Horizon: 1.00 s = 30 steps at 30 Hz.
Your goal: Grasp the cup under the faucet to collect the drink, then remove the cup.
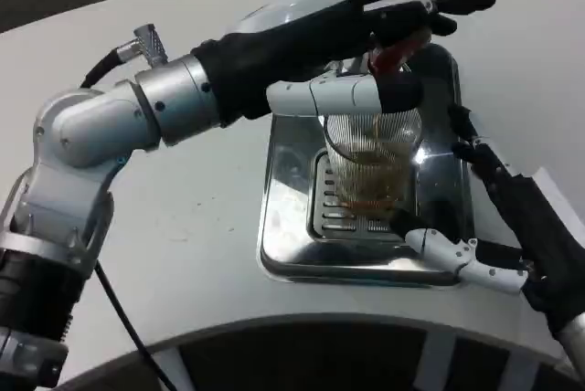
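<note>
The clear ribbed glass cup (pixel 370 158) stands on the slotted grille of the shiny steel drip tray (pixel 283 236), just right of the picture's centre, and amber drink already lies in its lower part — so the collecting looks well under way, by my reading, while the removal is not yet done. Whether liquid is running at this moment I cannot tell; the red tap lever (pixel 391 55) at about one o'clock from the cup is half hidden behind dark fingers.

The left hand (pixel 393 44) reaches in from nine o'clock, its upper fingers laid over the lever and the dispenser's base, and a white-and-black finger (pixel 352 96) stretched across the cup's rim at twelve o'clock, seemingly touching it. Whether that hand truly clamps the cup or lever, I cannot say.

The right hand (pixel 494 227) sits at the cup's four o'clock, fingers spread: a white one (pixel 448 249) lies low along the tray's front edge at five o'clock, dark ones (pixel 471 149) stand at three o'clock. Glass and fingers look close, but contact is unclear — no firm grasp shows.

What remains, I judge, is closing on the cup and drawing it clear.
</note>
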Tool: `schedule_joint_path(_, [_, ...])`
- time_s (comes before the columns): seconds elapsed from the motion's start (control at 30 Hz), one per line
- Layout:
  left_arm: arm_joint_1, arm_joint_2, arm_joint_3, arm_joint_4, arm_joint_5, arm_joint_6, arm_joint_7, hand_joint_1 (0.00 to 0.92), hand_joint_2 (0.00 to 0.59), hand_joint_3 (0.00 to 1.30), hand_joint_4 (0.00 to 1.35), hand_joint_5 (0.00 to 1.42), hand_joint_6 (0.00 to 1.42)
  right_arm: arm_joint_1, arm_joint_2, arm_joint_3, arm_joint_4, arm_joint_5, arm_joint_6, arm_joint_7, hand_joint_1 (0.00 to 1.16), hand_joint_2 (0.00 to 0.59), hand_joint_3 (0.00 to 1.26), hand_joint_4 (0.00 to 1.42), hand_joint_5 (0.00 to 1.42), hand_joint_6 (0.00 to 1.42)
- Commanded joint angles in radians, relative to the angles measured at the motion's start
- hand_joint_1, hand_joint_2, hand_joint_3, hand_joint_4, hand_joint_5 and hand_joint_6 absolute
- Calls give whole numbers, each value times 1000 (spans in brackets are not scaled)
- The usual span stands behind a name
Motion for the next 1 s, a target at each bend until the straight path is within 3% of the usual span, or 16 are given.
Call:
schedule_joint_path(0.03, [41,12,-32,-1,33,-4,-34,0,13,95,2,84,90,-21,4,7,45,21,-52,-16,700,219,0,0,50,0])
schedule_joint_path(0.6, [37,22,-26,-3,31,-9,-33,0,15,109,16,96,90,-157,1,21,235,55,-137,-18,768,194,0,0,50,0])
schedule_joint_path(1.0, [32,26,-28,7,31,-14,-39,0,19,111,23,105,90,-220,1,28,311,60,-135,-17,780,189,0,0,50,0])
